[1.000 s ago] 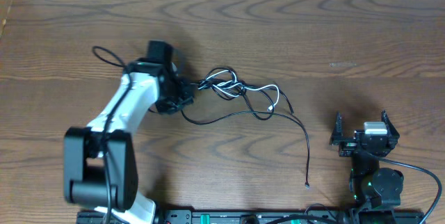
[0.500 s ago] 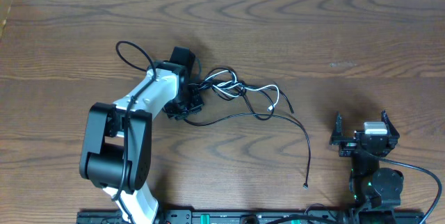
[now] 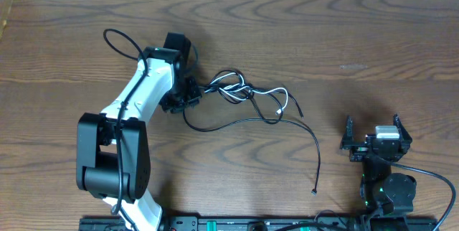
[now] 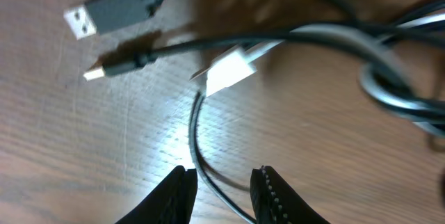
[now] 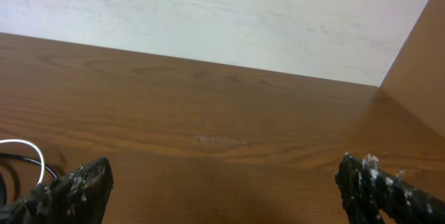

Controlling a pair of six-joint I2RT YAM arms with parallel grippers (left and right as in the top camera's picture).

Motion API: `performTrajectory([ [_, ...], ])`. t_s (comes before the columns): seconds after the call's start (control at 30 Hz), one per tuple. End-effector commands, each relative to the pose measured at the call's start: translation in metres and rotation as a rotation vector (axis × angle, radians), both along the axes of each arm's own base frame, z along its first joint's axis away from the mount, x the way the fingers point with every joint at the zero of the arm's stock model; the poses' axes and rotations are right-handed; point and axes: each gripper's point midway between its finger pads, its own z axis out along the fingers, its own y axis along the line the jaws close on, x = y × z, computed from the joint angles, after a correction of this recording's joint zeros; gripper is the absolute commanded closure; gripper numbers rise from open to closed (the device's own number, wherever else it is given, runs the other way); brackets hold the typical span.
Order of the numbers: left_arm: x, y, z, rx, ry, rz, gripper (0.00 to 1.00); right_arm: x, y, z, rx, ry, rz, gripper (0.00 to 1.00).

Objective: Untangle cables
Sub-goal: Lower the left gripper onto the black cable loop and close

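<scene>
Cables (image 3: 240,87) lie thin, glossy, looped; table (image 3: 323,30) grained wood.

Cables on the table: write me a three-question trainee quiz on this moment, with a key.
1. True or false: the right arm has its jaws shut on a cable.
2. In the left wrist view, the cable between the left arm's jaws is: A white, B black, C red.
3. How many plug ends show in the left wrist view?
Key: 1 false, they stand wide open and empty; 2 B; 3 three.
</scene>
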Motion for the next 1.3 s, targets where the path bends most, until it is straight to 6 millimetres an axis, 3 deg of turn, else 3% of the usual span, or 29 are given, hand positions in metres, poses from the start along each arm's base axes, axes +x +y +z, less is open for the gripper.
performTrajectory([
  [0.0,-0.027,0.009,-0.016,0.042,0.082,0.044,0.68,0.000,-0.001,0.000,-0.007,0.000,-0.005,0.01],
  [0.2,-0.055,0.015,-0.036,0.064,0.157,0.104,0.68,0.000,-0.001,0.000,-0.007,0.000,-0.004,0.01],
  [0.33,-0.064,0.008,-0.040,0.026,0.192,0.165,0.68,0.000,-0.001,0.000,-0.007,0.000,-0.004,0.01],
  [0.57,-0.063,0.003,-0.044,0.031,0.181,0.236,0.67,0.000,-0.001,0.000,-0.007,0.000,-0.004,0.01],
  [0.63,-0.064,0.000,-0.044,0.036,0.182,0.255,0.58,0.000,-0.001,0.000,-0.007,0.000,-0.005,0.01],
  [0.83,-0.060,-0.013,-0.045,0.038,0.160,0.316,0.55,0.000,-0.001,0.000,-0.007,0.000,-0.004,0.01],
  [0.9,-0.061,-0.016,-0.045,0.037,0.156,0.252,0.51,0.000,-0.001,0.000,-0.007,0.000,-0.004,0.01],
  [1.07,-0.071,-0.009,-0.042,0.039,0.194,0.133,0.42,0.000,-0.001,0.000,-0.007,0.000,-0.005,0.01],
  [1.17,-0.077,0.005,-0.034,0.041,0.249,0.184,0.42,0.000,-0.001,0.000,-0.007,0.000,-0.004,0.01],
  [1.27,-0.070,0.000,-0.030,-0.046,0.252,0.231,0.42,0.000,-0.001,0.000,-0.007,0.000,-0.005,0.01],
])
